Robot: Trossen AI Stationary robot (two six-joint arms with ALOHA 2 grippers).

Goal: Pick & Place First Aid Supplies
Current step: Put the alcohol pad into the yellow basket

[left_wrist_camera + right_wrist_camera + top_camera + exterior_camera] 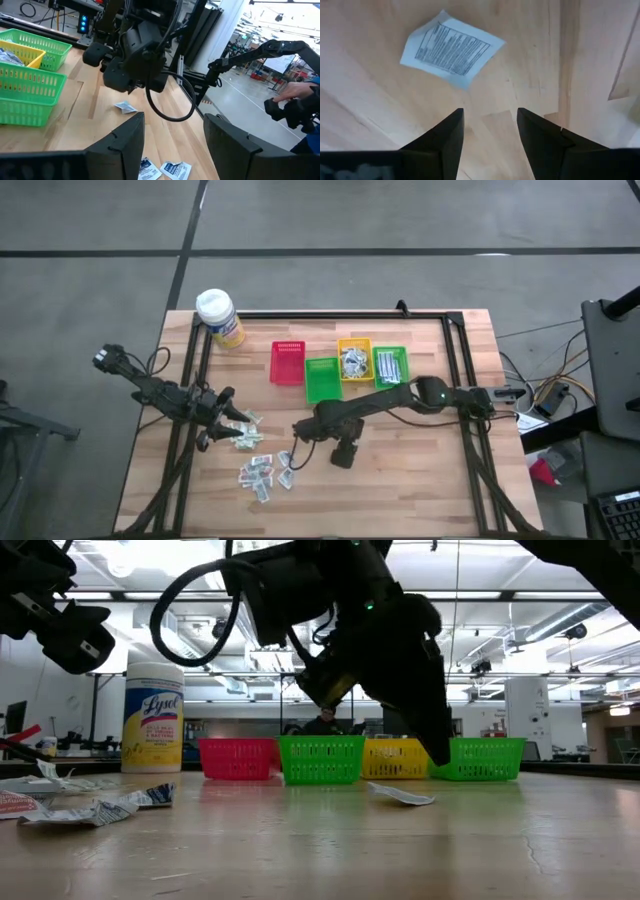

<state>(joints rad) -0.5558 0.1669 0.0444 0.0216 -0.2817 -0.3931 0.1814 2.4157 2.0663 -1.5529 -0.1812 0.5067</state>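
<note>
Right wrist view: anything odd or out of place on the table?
One packet lies alone on the bare wood, askew and apart from the loose pile, not in any bin. The right gripper hangs open just above it, holding nothing. It looks dropped short of the bins.

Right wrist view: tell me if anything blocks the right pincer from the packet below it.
Nothing visible does. The right pincer is open over bare wood, and the white printed packet lies flat just ahead of its fingertips, with no other object between them.
</note>
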